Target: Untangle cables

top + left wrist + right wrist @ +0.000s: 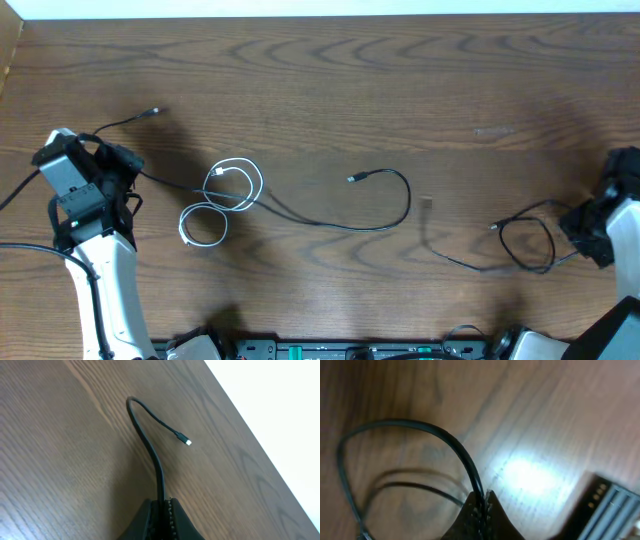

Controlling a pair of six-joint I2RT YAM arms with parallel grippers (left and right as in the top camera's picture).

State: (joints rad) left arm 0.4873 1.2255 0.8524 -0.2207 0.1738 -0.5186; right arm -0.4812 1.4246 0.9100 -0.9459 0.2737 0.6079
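I have three thin cords spread on the table point(400, 90). The white cable point(222, 198) lies left of centre in a loose figure-of-eight, its two loops touching.

A black cable point(380, 226) crosses the same spot. It starts at a small plug point(155, 112) at the far left, reaches my left claw point(122, 165), and runs rightward across the white loops; I cannot tell whether it goes over or under them. It then sweeps along mid-table and hooks back to its other plug end point(352, 178). From the left wrist, the claw is clamped on this cable, which rises from between the fingers, arches over and ends at the silver-tipped plug above the wood.

The second black cable point(525, 245) sits on the right side, well apart from the other two. It forms one open loop, with a tail trailing leftward. My right claw point(580, 225) is at the right side of that loop. The right wrist view is blurred, but it shows the claw pinched tight on the cable, which curves up and round to the left in a broad arc.

The table is dark brown wood with strong grain, and a white strip point(320, 8) runs beyond its far edge. A glare patch point(525, 472) shines on the wood in the right wrist view. Something dark and ribbed point(612, 502) sits in that view's lower right corner; I cannot make out what it is.
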